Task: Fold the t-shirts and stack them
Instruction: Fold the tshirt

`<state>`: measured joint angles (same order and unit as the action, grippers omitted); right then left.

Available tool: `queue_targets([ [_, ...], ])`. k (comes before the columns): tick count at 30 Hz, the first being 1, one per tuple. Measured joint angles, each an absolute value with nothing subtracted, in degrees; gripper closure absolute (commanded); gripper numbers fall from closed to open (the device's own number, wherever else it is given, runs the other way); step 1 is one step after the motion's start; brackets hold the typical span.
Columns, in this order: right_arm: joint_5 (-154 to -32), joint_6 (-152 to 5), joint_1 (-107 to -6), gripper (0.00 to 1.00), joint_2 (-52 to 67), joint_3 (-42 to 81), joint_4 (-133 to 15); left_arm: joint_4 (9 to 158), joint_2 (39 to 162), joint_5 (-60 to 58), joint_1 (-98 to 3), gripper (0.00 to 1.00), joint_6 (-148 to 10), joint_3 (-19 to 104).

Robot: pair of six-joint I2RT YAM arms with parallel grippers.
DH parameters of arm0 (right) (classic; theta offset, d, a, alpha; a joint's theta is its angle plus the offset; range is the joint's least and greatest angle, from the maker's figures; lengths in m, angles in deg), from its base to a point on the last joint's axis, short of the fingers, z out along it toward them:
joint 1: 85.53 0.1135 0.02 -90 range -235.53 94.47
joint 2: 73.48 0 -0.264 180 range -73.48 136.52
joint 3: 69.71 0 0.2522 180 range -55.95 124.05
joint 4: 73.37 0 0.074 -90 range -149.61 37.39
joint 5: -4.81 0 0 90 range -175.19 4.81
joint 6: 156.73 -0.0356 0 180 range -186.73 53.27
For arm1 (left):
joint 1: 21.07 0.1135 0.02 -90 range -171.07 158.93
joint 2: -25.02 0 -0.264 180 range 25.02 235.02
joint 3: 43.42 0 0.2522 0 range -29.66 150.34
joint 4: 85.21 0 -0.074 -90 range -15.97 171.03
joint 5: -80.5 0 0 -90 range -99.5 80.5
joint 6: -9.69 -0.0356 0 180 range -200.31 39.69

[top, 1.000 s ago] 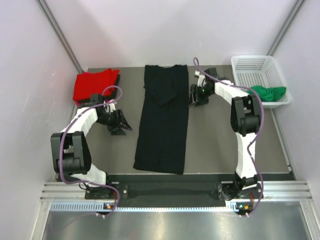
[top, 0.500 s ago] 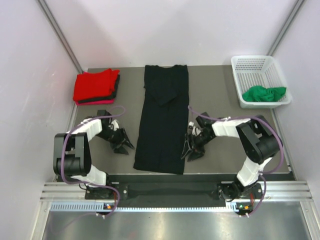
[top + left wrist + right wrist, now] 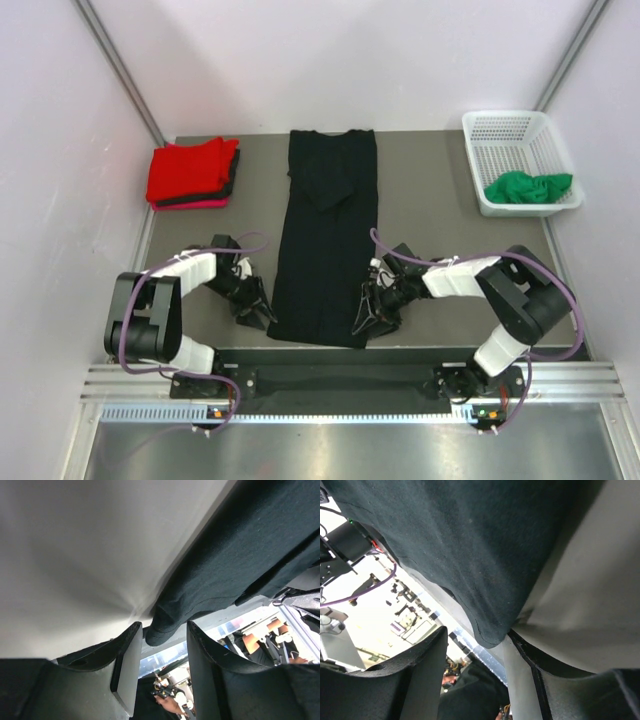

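The black t-shirt [image 3: 328,235] lies flat on the tabletop [image 3: 430,210], stretching away ahead of my two tools. One near hem corner pokes in between the fingers of each. My left tool [image 3: 164,629] and right tool [image 3: 477,636] both stand partly open, clamping nothing yet. The cloth looks light and limp and will likely sag, so I judge it best to pinch both corners together.

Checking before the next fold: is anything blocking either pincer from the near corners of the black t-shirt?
Nothing visible does. The left pincer sits at the near-left corner of the black t-shirt and the right pincer at its near-right corner. Each has its jaws apart, with the hem corner right at its fingertips.
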<state>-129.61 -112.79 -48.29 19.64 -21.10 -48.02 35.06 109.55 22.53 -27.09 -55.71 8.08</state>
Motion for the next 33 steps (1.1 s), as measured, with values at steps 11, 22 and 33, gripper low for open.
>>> queue_targets([
  [11, -127.58, -113.93, -47.31, 0.56, 18.70, -21.45, -47.86, 36.52, 109.55, 22.31, -28.75, 0.64, -54.60, 7.60],
  [22, -124.32, -112.18, -46.96, 1.00, 19.38, -21.45, -47.19, 38.84, 110.43, 22.46, -28.99, 1.00, -53.17, 7.07],
  [33, -121.24, -102.83, -55.31, 1.00, 10.00, -17.93, -35.47, 36.94, 110.25, 23.95, -28.95, 1.00, -54.62, 17.89],
])
